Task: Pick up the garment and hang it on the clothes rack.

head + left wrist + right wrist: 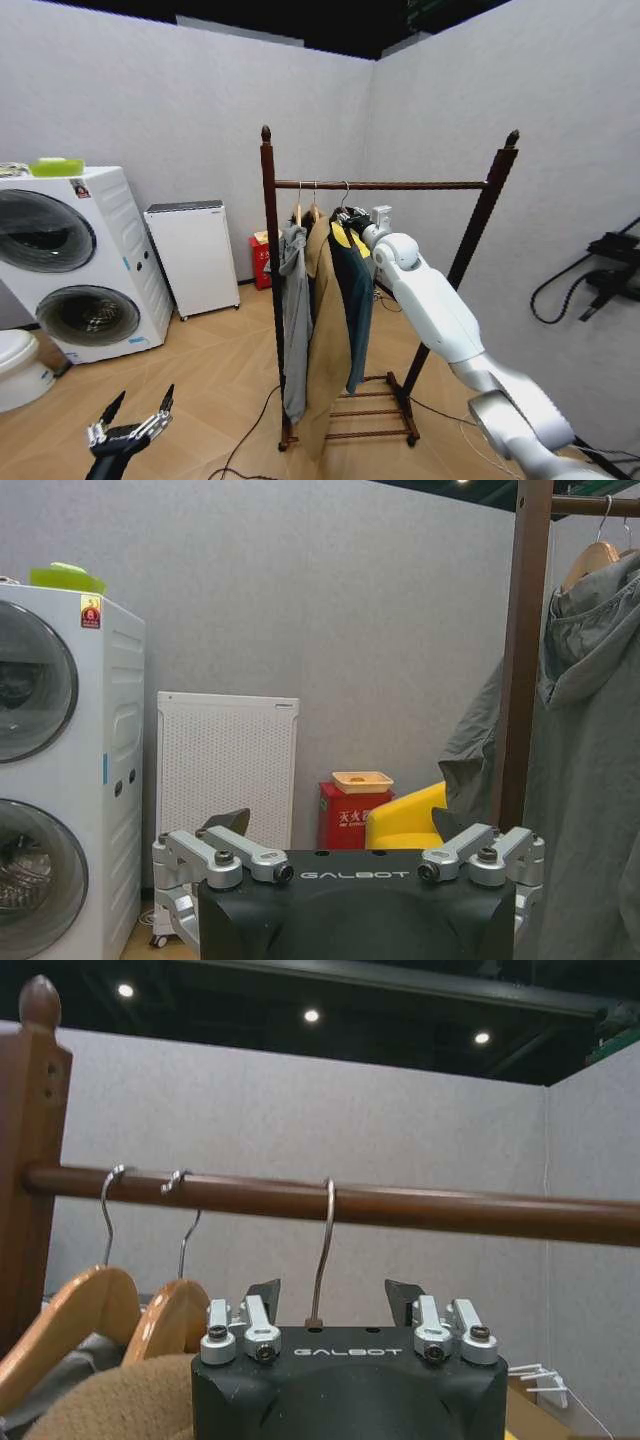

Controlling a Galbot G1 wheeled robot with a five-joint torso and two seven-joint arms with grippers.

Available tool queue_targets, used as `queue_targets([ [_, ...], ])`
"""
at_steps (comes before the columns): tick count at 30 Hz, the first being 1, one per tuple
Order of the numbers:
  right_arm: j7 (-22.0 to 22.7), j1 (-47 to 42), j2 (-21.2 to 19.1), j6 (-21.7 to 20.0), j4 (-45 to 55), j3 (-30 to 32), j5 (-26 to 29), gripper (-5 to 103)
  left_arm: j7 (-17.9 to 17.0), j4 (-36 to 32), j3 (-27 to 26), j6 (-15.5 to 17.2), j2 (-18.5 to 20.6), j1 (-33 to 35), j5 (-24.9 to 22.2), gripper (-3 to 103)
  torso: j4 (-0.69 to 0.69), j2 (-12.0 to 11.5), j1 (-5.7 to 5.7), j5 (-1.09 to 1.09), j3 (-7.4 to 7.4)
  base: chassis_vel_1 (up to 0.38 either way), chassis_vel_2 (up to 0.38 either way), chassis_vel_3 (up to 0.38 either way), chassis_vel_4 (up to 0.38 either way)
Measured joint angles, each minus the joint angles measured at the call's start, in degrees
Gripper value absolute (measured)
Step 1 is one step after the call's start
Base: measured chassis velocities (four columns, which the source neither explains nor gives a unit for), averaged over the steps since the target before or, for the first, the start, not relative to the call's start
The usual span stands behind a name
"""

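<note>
Right arm (pixel 440 315) is glossy white shells with rounded grey joints. Both wrists end in a black housing with white "GALBOT" lettering. Each gripper, left gripper (pixel 350 865) and right gripper (pixel 347 1305), has silver metal linkages with dark screws and black tips.

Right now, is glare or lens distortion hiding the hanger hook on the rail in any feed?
Head view: wide-angle bowing at the edges, clothes rack evenly lit. Right wrist view: ceiling spotlights sit above the rail, hook sharp. Left wrist view: no glare.
</note>
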Motion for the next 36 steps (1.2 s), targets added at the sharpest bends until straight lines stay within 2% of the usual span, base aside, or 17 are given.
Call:
queue_targets([
  [1,0.0,0.0,0.0,0.0,0.0,0.0,0.0,59,0.0,0.0,0.0,0.0,0.0,0.0,0.0,100,0.0,0.0,0.0,0.0,0.0,0.0,0.0,0.0,0.0],
  [3,2.7,-4.5,-3.3,-1.8,7.3,3.1,3.4,70,0.0,0.0,0.0,0.0,0.0,0.0,0.0,100,0.01,0.0,0.0,-0.01,0.0,0.0,0.0,0.0,0.0],
  [4,2.7,-4.5,-3.3,-1.8,7.3,3.1,3.4,70,0.0,0.0,0.0,0.0,0.0,0.0,0.0,100,0.01,0.0,0.0,-0.01,0.0,0.0,0.0,0.0,0.0],
  [5,2.9,-7.2,-4.6,-2.4,10.1,5.0,3.9,76,0.0,0.0,0.0,0.0,0.0,0.0,0.0,100,-0.01,0.0,0.0,-0.01,-0.01,0.0,0.0,0.0,0.0],
  [6,3.0,-12.0,-6.2,-2.9,13.7,8.2,3.7,80,0.0,0.0,0.0,0.0,0.0,0.0,0.0,100,-0.02,0.0,0.0,-0.01,-0.01,0.0,0.0,0.0,0.0],
  [7,3.0,-12.0,-6.2,-2.9,13.7,8.2,3.7,80,0.0,0.0,0.0,0.0,0.0,0.0,0.0,100,-0.02,0.0,0.0,-0.01,-0.01,0.0,0.0,0.0,0.0],
  [9,2.6,-23.3,-7.5,-1.5,19.1,13.7,0.1,91,0.0,0.0,0.0,0.0,0.0,0.0,0.0,100,-0.04,0.0,0.0,0.03,-0.01,0.0,0.0,0.0,0.0],
  [10,2.5,-28.1,-7.4,-0.8,21.2,16.2,-1.9,96,0.0,0.0,0.0,0.0,0.0,0.0,0.0,100,-0.04,0.0,-0.01,0.05,0.0,0.0,0.0,0.0,0.0],
  [11,2.5,-28.1,-7.4,-0.8,21.2,16.2,-1.9,96,0.0,0.0,0.0,0.0,0.0,0.0,0.0,100,-0.04,0.0,-0.01,0.05,0.0,0.0,0.0,0.0,0.0],
  [12,2.5,-32.7,-7.0,-0.3,23.2,18.5,-3.6,99,0.0,0.0,0.0,0.0,0.0,0.0,0.0,100,-0.02,0.0,0.0,-0.01,-0.01,0.0,0.0,0.0,0.0],
  [14,1.9,-43.1,-5.3,0.0,26.9,22.4,-6.9,100,0.0,0.0,0.0,0.0,0.0,0.0,0.0,100,-0.03,0.0,-0.01,0.03,-0.01,0.0,0.0,0.0,0.0],
  [17,1.8,-47.0,-4.4,0.1,28.4,23.9,-8.0,100,0.0,0.0,0.0,0.0,0.0,0.0,0.0,100,-0.02,0.0,-0.01,0.05,-0.01,0.0,0.0,0.0,0.0],
  [19,1.6,-52.9,-2.9,0.6,31.1,26.7,-10.0,100,0.0,0.0,0.0,0.0,0.0,0.0,0.0,100,-0.03,0.0,-0.02,-0.01,-0.01,0.0,0.0,0.0,0.0],
  [25,2.4,-56.2,-2.8,0.6,34.2,28.7,-10.6,100,0.0,0.0,0.0,0.0,0.0,0.0,0.0,100,-0.01,0.0,-0.01,-0.01,0.0,0.0,0.0,0.0,0.0],
  [36,3.5,-55.3,-3.5,0.0,35.9,27.6,-10.8,100,0.0,0.0,0.0,0.0,0.0,0.0,0.0,100,0.0,0.0,0.02,-0.01,0.01,0.004,-0.015,-0.015,0.006],
])
